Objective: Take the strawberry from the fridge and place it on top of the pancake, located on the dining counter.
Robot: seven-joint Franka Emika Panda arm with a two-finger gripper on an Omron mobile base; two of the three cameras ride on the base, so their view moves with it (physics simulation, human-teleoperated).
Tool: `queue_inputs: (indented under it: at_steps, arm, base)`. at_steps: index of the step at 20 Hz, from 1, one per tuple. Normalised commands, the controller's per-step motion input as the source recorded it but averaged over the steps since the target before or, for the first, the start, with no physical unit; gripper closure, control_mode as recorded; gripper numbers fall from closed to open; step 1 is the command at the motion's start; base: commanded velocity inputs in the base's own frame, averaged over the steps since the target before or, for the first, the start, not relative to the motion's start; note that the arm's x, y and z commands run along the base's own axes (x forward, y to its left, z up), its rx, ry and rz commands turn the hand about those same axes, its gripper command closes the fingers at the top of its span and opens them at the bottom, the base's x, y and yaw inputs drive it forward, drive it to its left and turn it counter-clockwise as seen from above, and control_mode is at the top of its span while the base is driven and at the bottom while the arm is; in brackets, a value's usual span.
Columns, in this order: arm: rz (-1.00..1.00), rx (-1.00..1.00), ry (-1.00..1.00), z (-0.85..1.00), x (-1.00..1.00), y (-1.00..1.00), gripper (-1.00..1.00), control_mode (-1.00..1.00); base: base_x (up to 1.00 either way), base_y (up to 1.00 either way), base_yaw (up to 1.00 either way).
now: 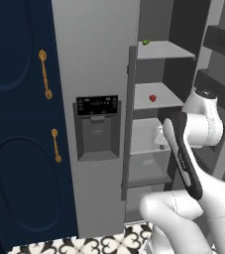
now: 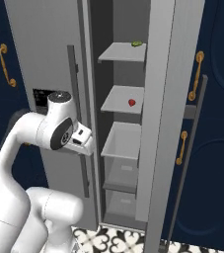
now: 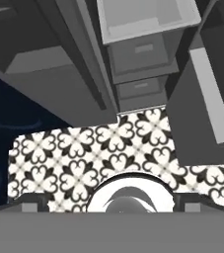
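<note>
- My hand (image 3: 111, 203) has its fingers spread as wide as they go; it holds nothing and touches nothing. In the hand view, two small dark fingertips (image 3: 32, 200) sit far apart at the bottom corners, pointing down at the floor.
- The hand hangs in front of the fridge (image 1: 99, 59), outside the open compartment, roughly level with the bin below the middle shelf.
- The strawberry (image 1: 152, 98) lies on the middle shelf (image 2: 121, 101) of the open compartment: a tiny, rounded red berry, alone there and well apart from my hand.
- One shelf higher I see a small green fruit (image 1: 145, 42), rounded, near the shelf's back edge.
- The shelves are flat, pale grey slabs with a matte look; below them sit boxy light grey drawers (image 3: 143, 52) with recessed pulls.
- The fridge skin is smooth plain grey, with a long dark vertical handle (image 1: 130, 124) and a black-panelled dispenser (image 1: 97, 127) recessed in the closed door.
- Navy cabinets (image 1: 15, 124) with curved gold handles (image 1: 45, 74) flank the fridge.
- The floor (image 3: 84, 153) is tiled in a black-and-white floral pattern.
</note>
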Motion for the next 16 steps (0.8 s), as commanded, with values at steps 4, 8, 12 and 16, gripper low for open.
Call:
queue_inputs:
  at_steps: [4,8,12,16]
  arm:
    - [0.03,-0.25,0.02,0.0,-0.08,0.04,-1.0,-1.0]
    - [0.13,-0.04,0.01,-0.28,-0.29,0.22,-1.0,-1.0]
    - [0.01,0.0,-0.06,-0.36,-0.47,0.24,-1.0,-1.0]
    - [0.0,0.0,-0.02,-0.27,-0.06,0.0,-1.0,-1.0]
  base:
    - [0.0,0.0,0.0]
    - [0.0,0.0,0.0]
    - [0.0,0.0,0.0]
    - [0.0,0.0,0.0]
